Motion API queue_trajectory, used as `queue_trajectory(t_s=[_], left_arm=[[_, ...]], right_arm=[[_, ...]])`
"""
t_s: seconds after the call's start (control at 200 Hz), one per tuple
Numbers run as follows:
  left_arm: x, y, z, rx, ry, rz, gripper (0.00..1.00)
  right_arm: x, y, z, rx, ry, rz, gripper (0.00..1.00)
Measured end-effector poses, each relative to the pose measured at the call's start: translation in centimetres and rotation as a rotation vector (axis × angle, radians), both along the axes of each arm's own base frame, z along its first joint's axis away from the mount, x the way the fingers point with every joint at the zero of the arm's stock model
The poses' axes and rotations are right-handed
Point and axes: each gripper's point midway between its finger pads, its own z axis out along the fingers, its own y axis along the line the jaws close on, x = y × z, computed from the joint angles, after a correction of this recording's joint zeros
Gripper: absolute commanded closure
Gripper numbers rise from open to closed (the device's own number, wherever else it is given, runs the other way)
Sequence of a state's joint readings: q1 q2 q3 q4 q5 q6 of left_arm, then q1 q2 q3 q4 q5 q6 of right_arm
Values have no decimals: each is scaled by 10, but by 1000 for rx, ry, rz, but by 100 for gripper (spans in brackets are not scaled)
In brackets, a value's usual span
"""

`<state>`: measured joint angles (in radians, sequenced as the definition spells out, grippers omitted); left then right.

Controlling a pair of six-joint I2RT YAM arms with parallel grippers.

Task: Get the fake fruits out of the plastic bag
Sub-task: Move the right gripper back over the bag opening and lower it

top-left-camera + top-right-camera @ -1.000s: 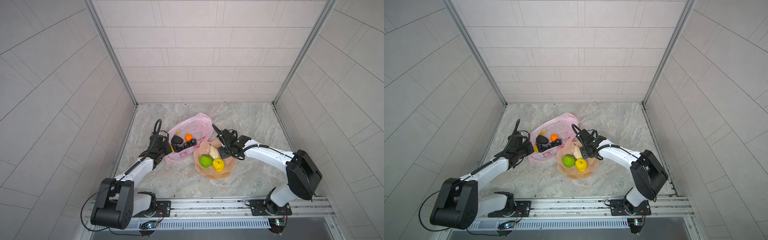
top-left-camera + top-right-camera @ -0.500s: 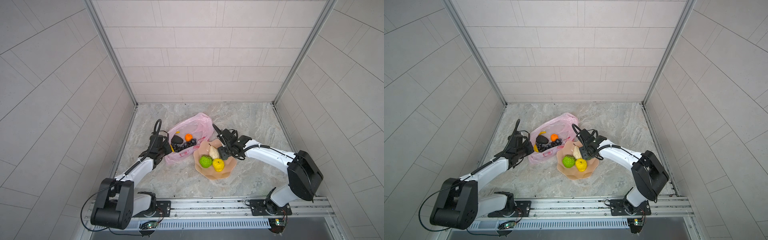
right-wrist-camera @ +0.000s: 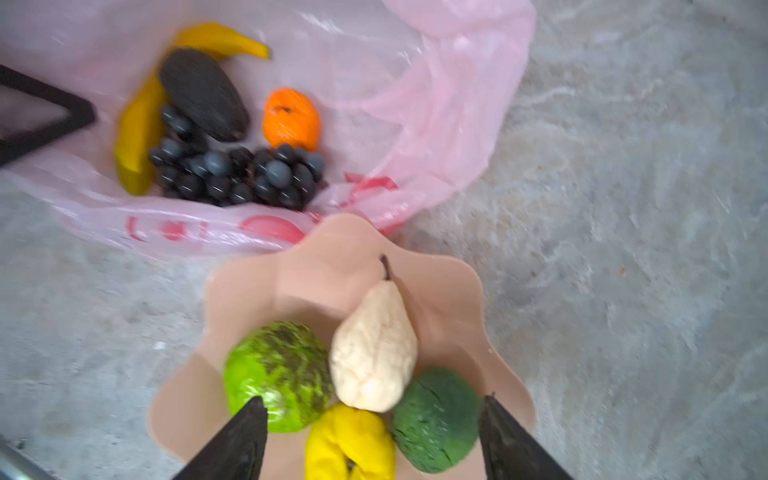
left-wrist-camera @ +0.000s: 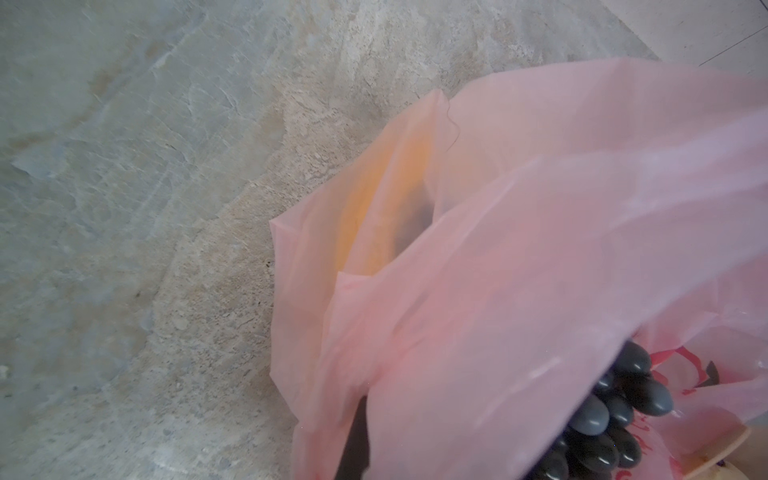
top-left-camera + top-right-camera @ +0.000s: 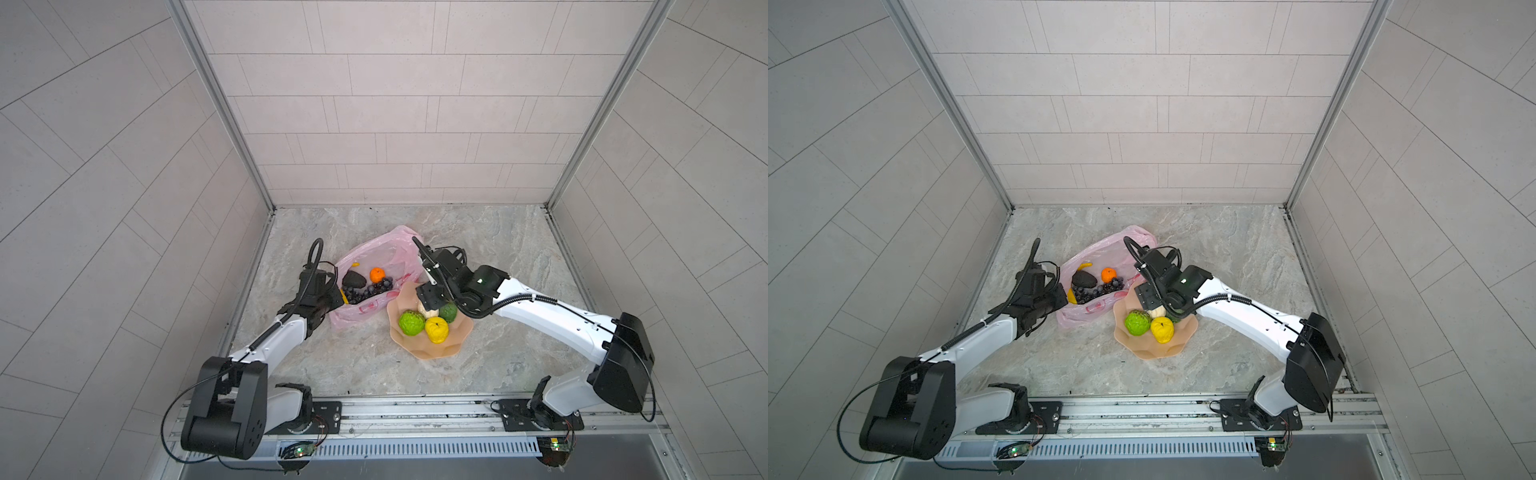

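While the left gripper [image 5: 331, 296] pinches the near rim of the plastic bag [image 5: 390, 253], jaws together on the pink film, the right gripper [image 3: 372, 400] hangs over the bowl [image 5: 432, 353], fingers spread wide, gripping nothing. In the bowl, touching one another: pear [image 3: 374, 349], bumpy green fruit [image 3: 278, 374], yellow lemon-like fruit [image 3: 349, 444], dark green fruit [image 3: 436, 419]. Inside the bag, just beside the bowl: banana [image 3: 137, 137], avocado [image 3: 203, 93], orange [image 3: 291, 118], grape bunch [image 3: 237, 174].

Pink bag [image 3: 436, 104] — banana [image 3: 137, 137], avocado [image 3: 203, 93], orange [image 3: 291, 118], grapes [image 3: 237, 174] inside
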<state>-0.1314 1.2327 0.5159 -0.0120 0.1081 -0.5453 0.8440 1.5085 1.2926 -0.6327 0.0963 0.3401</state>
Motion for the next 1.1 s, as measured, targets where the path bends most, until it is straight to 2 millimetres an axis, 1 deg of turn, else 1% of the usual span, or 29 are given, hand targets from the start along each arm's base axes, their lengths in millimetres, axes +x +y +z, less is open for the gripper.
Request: queue_trajectory(t_s=[0.08, 0.18, 0.28, 0.425, 0.525, 0.655, 0.756, 0.836, 0.901, 1.011, 1.101], left_arm=[[0, 0, -1, 0, 2, 0, 96], [0, 0, -1, 2, 4, 2, 96], [0, 4, -3, 14, 8, 17, 96], [1, 12, -6, -6, 21, 50, 97], [1, 15, -14, -38, 45, 67, 97], [1, 16, -18, -61, 61, 77, 97], [1, 15, -17, -68, 59, 77, 97], [2, 16, -16, -68, 56, 81, 97], [2, 16, -15, -68, 54, 81, 97], [2, 16, -14, -69, 49, 82, 97], [2, 16, -13, -69, 46, 82, 97]], right_arm=[[6, 23, 9, 16, -22, 45, 1], [21, 46, 7, 20, -28, 78, 1], [35, 69, -7, 5, -13, 120, 2], [52, 106, -35, -32, 10, 206, 6], [64, 131, -50, -41, 17, 263, 12], [81, 166, -61, -23, 15, 329, 18], [94, 187, -67, -11, 11, 355, 23], [103, 200, -71, -5, 4, 366, 26], [108, 207, -76, -4, 5, 373, 27], [111, 211, -86, -13, 17, 376, 28], [112, 210, -94, -23, 28, 374, 28]])
